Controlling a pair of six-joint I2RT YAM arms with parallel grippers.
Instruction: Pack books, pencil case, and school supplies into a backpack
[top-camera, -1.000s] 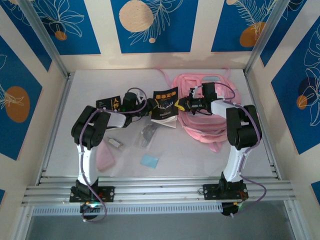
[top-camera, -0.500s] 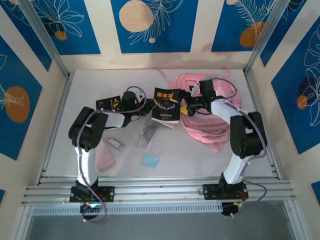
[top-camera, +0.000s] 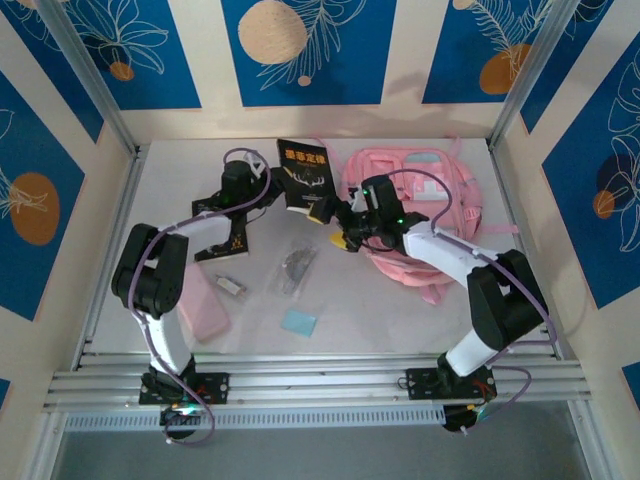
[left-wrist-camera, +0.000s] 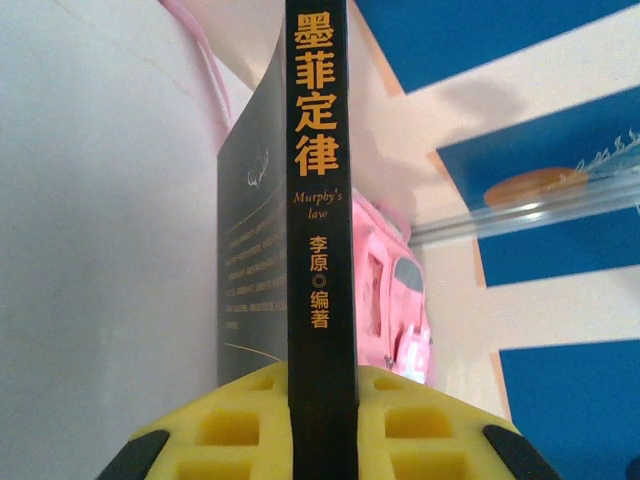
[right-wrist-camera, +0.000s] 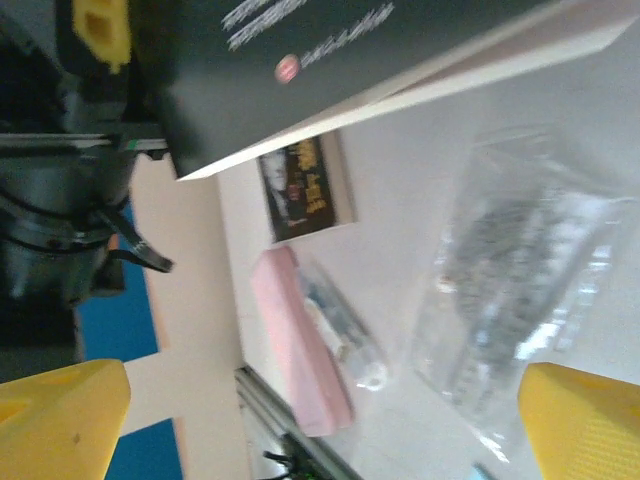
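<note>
Held book (left-wrist-camera: 320, 150) cut off by left claw (left-wrist-camera: 322, 405), second book (top-camera: 232, 244) part-hidden

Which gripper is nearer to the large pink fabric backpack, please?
Right: right gripper sits at the backpack's left edge; left gripper, holding a black paperback book, is farther left.

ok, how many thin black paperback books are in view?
2. One black book clamped in the left gripper; the other book flat on the table, partly under the left arm.
</note>
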